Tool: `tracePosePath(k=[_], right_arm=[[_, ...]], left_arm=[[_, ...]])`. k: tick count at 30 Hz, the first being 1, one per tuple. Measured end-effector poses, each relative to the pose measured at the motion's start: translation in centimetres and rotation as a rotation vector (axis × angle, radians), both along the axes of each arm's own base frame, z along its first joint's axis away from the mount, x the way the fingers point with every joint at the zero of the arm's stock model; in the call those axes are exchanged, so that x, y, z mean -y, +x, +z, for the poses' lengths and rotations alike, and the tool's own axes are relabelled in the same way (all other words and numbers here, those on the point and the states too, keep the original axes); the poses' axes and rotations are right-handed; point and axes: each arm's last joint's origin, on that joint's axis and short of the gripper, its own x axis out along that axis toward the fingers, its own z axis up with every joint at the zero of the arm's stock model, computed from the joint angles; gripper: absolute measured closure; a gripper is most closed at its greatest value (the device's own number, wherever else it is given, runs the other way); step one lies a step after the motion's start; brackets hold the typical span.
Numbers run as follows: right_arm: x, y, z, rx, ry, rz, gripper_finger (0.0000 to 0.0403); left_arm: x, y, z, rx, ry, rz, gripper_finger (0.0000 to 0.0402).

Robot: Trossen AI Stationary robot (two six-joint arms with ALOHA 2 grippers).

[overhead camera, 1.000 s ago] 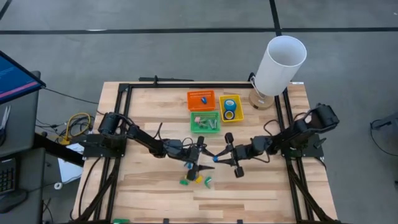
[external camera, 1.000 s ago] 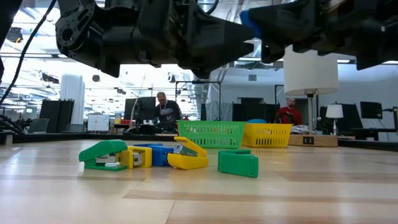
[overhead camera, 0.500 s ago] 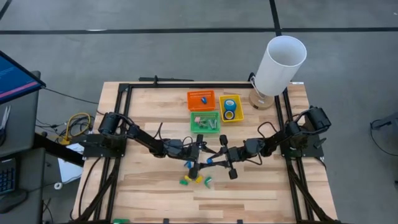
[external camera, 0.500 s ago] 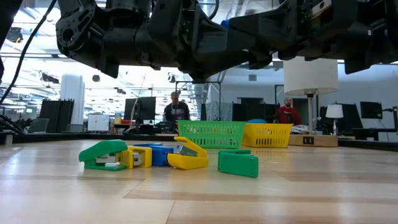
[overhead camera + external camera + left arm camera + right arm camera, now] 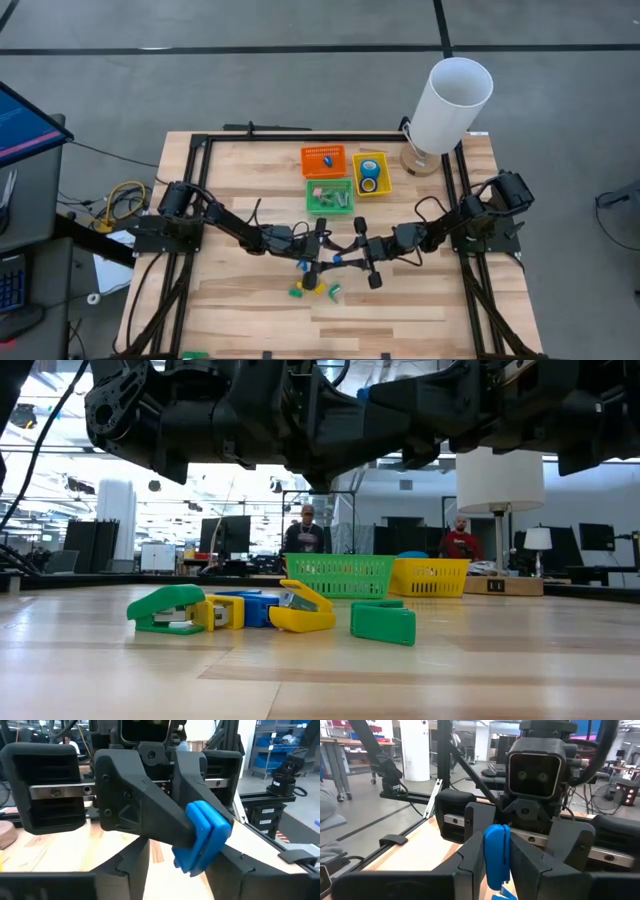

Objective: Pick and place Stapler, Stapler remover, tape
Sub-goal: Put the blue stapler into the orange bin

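1. Readable writing: the screen (image 5: 22, 125) at the table's left edge shows text too small to read. The lamp base (image 5: 495, 586) carries a label that can't be made out.
2. The right gripper (image 5: 347, 256) is mid-table and clamped on a small blue stapler (image 5: 202, 837), finger pads pressed to both its sides.
3. The left gripper (image 5: 328, 254) faces it nose to nose. Its fingers (image 5: 134, 866) are apart on either side of the same stapler, with a gap showing on at least one side.
4. Tape (image 5: 369, 174): two blue rings in the yellow basket (image 5: 356, 172), next to the green basket (image 5: 312, 196) and the orange basket (image 5: 323, 150).
5. On the table under the arms sit a green stapler (image 5: 165, 608), a yellow stapler (image 5: 305, 616) and a green piece (image 5: 383, 623). A blue item (image 5: 250, 607) is half hidden between them, type unclear.
6. In the high view the arms cover only a small part of that pile. What's in the green and orange baskets is too small to name.
7. Two people stand in the room behind, far off.
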Motion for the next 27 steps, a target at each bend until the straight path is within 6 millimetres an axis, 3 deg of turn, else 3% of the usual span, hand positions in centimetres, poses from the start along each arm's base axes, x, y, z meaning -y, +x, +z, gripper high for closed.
tracePosePath(k=[14, 27], right_arm=[[0.06, 0.02, -0.04, -0.005, 0.001, -0.010, 0.0328], [0.09, 0.01, -0.08, -0.008, 0.000, -0.022, 0.0328]], left_arm=[[0.05, -0.01, 0.03, 0.008, 0.033, -0.004, 0.0351], [-0.06, 0.01, 0.03, 0.008, 0.032, -0.002, 0.0349]])
